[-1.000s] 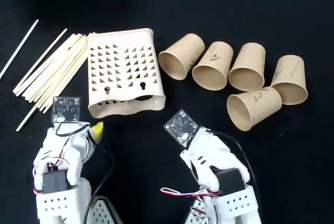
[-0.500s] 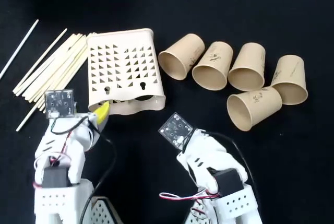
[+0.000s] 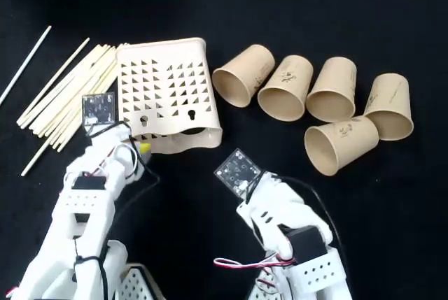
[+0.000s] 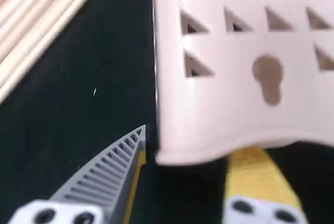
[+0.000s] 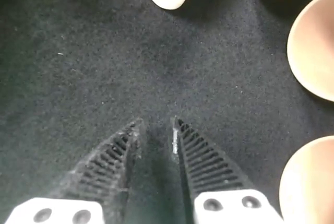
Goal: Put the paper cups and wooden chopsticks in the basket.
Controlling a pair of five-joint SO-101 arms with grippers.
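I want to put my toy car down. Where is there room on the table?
The far strip of black cloth beyond the basket and paper cups is bare. So is the near right corner, between the cups and the right arm. It is crowded where the chopsticks lie beside the basket.

The left gripper (image 4: 194, 145) has pushed on toward twelve o'clock, and its parted jaws now straddle the basket (image 3: 164, 83) rim at its seven o'clock corner.

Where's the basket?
In the high view the basket lies on its side between the wooden chopsticks and the paper cups, with the left end effector at its rim.
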